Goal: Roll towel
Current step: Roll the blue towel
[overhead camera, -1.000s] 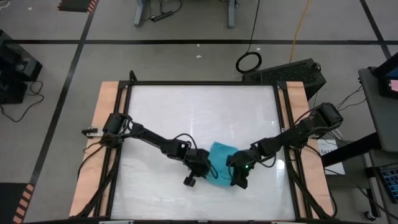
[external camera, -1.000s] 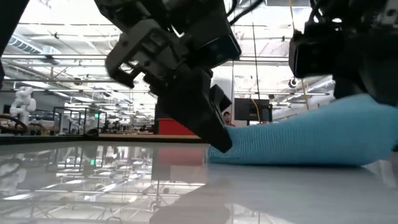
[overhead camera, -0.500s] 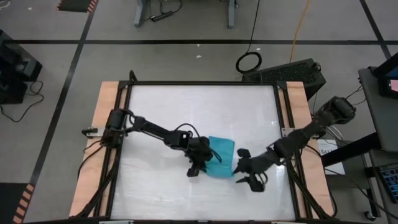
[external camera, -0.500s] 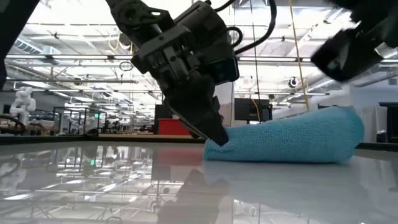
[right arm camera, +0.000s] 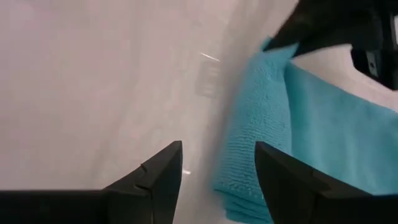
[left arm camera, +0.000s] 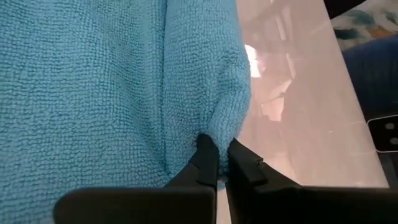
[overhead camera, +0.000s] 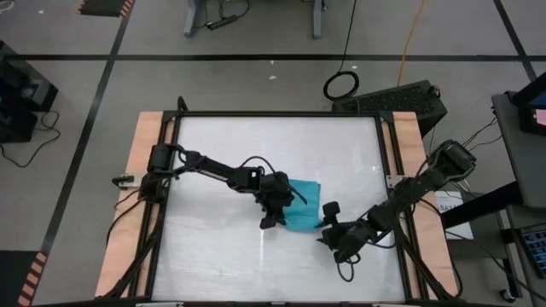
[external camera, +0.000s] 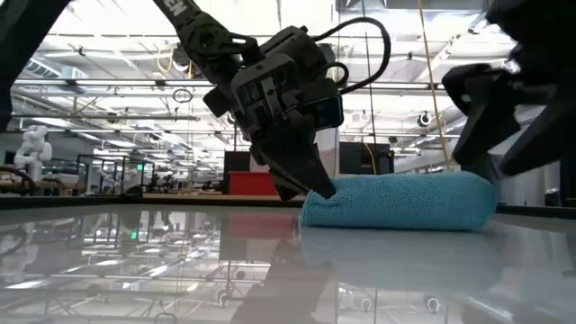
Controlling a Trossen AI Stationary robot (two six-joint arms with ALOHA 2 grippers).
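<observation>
The white surface carried the folded towel near its middle. The left end effector pinched the towel's corner, seemingly to roll it, while the right end effector, fingers wide and empty, moved just beside it

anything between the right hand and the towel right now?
Nothing visible. The right hand is open just off the towel, with only bare table between them; its wrist view shows the towel edge unobstructed ahead. The left hand is shut on the towel's opposite edge, out of that path.
</observation>
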